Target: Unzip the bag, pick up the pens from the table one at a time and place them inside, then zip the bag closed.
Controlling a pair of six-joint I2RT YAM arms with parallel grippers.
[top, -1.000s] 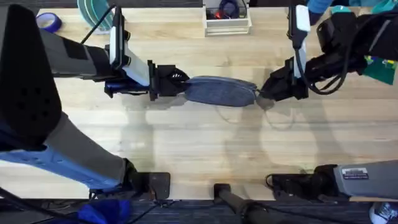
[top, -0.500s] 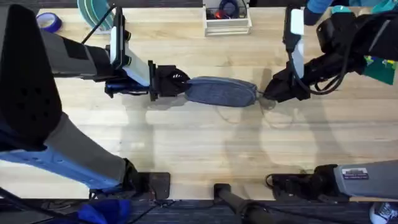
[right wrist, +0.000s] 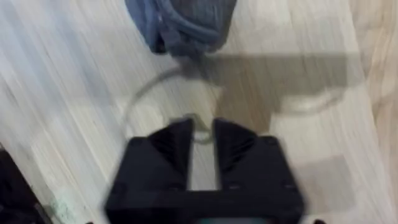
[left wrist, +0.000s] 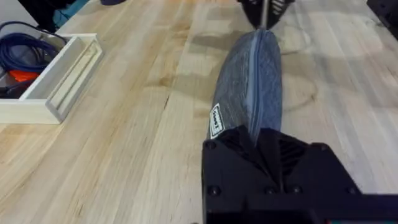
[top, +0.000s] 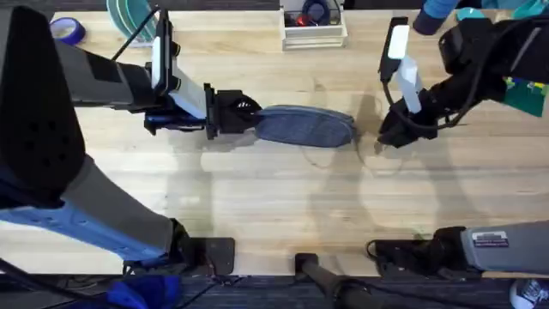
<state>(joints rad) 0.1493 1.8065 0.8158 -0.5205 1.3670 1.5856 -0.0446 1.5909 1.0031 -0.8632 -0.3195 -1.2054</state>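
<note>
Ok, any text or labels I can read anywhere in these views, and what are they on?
Nothing reads clearly.
White tag on the bag: has dark print, too small to read.
Sticker on the right arm base: printed lines, too blurred to read.

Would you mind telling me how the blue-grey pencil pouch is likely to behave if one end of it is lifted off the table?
The pencil pouch is soft fabric, so it would probably sag rather than stay rigid. Its rounded, full shape in the left wrist view suggests some contents, perhaps adding weight. With the left pincer at one end, the pouch would likely slide across the smooth wood table rather than roll.
</note>
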